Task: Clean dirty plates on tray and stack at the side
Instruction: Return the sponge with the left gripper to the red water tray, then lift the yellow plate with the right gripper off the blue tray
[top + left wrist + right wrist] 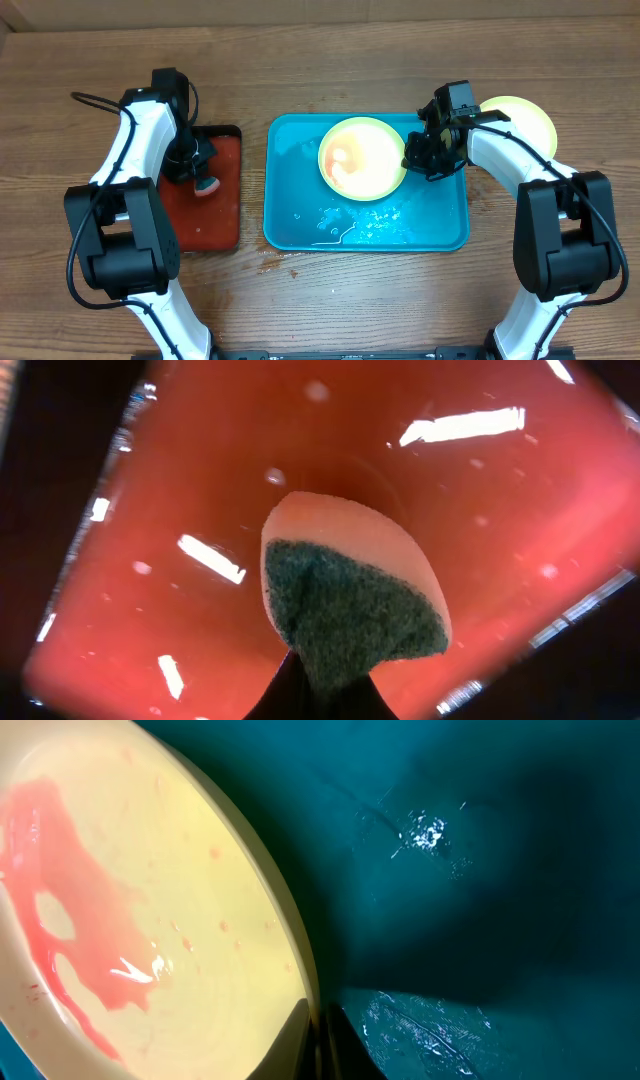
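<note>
The pale yellow plate fills the left, a pink-red smear across its centre; the right pincer pinches its near rim, with the wet blue tray on the right

Rectangular bright blue plastic tray: glossy, white glints. Round pale yellow-green plastic plate: cream centre, pink-red smear. Second round yellow-green plate: plain. Black-rimmed dark red tray. Oval sponge: pale peach edge, speckled dark green face. My arms: white shells, black joints. Wooden table: brown grain.
</note>
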Motion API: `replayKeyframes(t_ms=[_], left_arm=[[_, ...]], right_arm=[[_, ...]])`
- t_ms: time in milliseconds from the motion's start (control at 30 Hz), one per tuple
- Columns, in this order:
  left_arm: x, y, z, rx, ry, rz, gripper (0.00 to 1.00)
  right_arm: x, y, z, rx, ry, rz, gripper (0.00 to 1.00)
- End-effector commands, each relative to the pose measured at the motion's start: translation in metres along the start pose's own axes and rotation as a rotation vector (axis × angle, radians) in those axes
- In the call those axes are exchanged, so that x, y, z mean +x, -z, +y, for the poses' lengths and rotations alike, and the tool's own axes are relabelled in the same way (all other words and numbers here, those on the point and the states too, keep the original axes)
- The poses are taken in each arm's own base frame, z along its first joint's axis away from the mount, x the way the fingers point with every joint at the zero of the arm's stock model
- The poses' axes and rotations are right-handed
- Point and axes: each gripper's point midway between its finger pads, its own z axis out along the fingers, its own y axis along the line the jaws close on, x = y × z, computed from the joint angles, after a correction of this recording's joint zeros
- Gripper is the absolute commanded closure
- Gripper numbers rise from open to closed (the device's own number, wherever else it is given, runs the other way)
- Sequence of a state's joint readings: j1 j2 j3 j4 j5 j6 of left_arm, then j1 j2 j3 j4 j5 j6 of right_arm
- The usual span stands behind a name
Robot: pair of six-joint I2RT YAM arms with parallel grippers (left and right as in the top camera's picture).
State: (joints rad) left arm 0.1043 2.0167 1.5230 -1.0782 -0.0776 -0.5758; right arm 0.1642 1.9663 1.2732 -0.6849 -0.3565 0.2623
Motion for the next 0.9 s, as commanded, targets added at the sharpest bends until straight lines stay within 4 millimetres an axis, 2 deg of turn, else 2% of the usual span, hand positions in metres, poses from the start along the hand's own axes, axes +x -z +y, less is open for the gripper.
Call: replayKeyframes(t_ms=[0, 100, 200, 233, 300, 467, 567, 600, 700, 733, 867], left_arm=[[-0.014, -0.002, 0.017, -0.053, 0.064, -0.047, 0.96], [-0.014, -0.003, 0.017, -0.052, 0.066, -0.043, 0.94], [-0.014, -0.004, 0.013, -0.036, 0.066, -0.040, 0.60], [-0.014, -0.004, 0.012, -0.028, 0.065, -0.040, 0.52], [-0.013, -0.004, 0.006, 0.006, 0.054, -0.029, 0.45], [-0.020, 0.011, -0.010, 0.117, 0.015, -0.017, 0.43], [-0.031, 0.035, -0.017, 0.188, 0.023, -0.037, 0.43], [-0.038, 0.048, -0.020, 0.222, 0.029, -0.053, 0.42], [-0.051, 0.065, -0.024, 0.259, 0.037, -0.090, 0.41], [-0.052, 0.067, -0.024, 0.262, 0.038, -0.096, 0.36], [-0.053, 0.067, -0.024, 0.260, 0.038, -0.098, 0.00]], right_arm=[[-0.003, 0.009, 0.007, -0.026, 0.005, -0.017, 0.96], [-0.004, 0.009, 0.008, -0.027, 0.006, -0.022, 0.96], [-0.006, 0.009, 0.008, -0.029, 0.009, -0.026, 0.96], [-0.006, 0.009, 0.009, -0.029, 0.014, -0.029, 0.96], [-0.010, 0.013, 0.006, -0.002, 0.013, -0.038, 0.96], [-0.018, 0.030, 0.001, 0.086, 0.034, -0.053, 0.96], [-0.023, 0.048, 0.010, 0.123, 0.104, -0.068, 0.96], [-0.027, 0.059, 0.015, 0.175, 0.135, -0.091, 0.96], [-0.033, 0.085, 0.028, 0.337, 0.210, -0.157, 0.96], [-0.035, 0.093, 0.033, 0.404, 0.239, -0.181, 0.96], [-0.039, 0.128, 0.058, 0.696, 0.382, -0.313, 0.96]])
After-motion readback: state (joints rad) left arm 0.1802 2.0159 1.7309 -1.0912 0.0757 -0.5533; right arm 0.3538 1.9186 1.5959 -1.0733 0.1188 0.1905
